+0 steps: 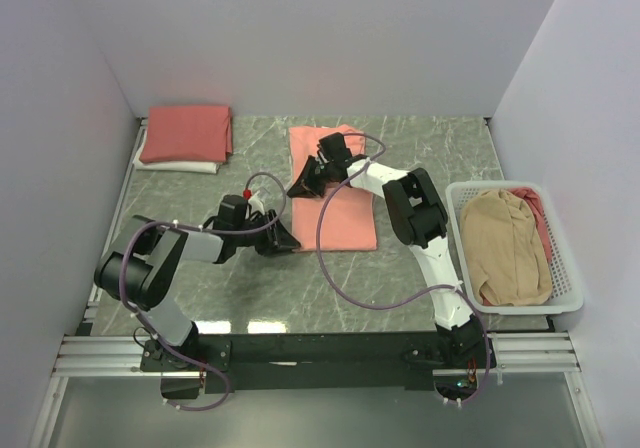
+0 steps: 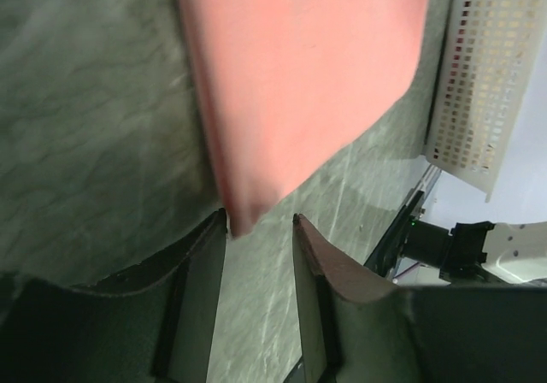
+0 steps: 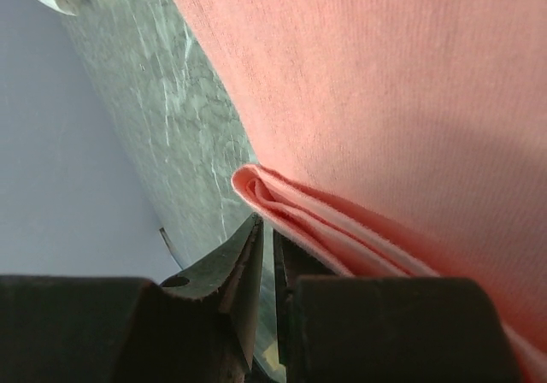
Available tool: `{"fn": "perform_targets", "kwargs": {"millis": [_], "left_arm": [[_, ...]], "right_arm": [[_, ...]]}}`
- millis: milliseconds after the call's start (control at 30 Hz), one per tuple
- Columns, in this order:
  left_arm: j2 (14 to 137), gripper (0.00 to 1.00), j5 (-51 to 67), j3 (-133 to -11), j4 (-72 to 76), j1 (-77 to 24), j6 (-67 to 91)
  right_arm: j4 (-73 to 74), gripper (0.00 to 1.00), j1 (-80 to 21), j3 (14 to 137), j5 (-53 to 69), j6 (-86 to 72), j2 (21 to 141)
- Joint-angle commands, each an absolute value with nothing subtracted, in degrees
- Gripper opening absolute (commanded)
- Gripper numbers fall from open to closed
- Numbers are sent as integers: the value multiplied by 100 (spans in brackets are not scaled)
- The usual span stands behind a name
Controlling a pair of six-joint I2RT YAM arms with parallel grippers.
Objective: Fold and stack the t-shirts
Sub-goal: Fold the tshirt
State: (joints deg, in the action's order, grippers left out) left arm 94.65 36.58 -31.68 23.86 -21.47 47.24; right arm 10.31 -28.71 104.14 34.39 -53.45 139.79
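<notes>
Salmon shirt [image 1: 333, 188], folded, lies central on the desk [image 1: 420, 148]. Left hand [image 2: 261, 220] is at its near-left corner, fingers apart, corner tip between them, ungripped. Right hand [image 3: 267, 233] is at its left edge, fingers almost together; whether it grips cloth I cannot tell. Folded shirts [image 1: 185, 135] lie far left; tan shirt [image 1: 505, 243] fills the right basket [image 1: 565, 298].

Left gripper [image 2: 261, 218] — parted, right gripper [image 3: 267, 229] — nearly closed

High rear view looking down, 2 wrist views close on salmon shirt [image 1: 350, 223], shared by all 3
</notes>
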Motion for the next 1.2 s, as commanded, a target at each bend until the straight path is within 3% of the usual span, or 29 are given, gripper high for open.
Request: {"fn": "perform_targets", "kwargs": {"millis": [0,533,867,1167], "left_arm": [[9211,41,3429,-3120,2023,-2180,4526],[7646,45,2417,-3655,555,-2074,4562],[9163,38,2654,-5340,756,-2083,4825],[11168,27,2988,-7452,256,-2083,4658]], "right_arm": [[932,17,-2804,10608,3498,-5379,14054],[712,22,-2593,10855,4095,-5370,13272],[167,22,-1881,9353,4166,-5256,11937],[728,14,-1407,8885,4403,-4264,11917]]}}
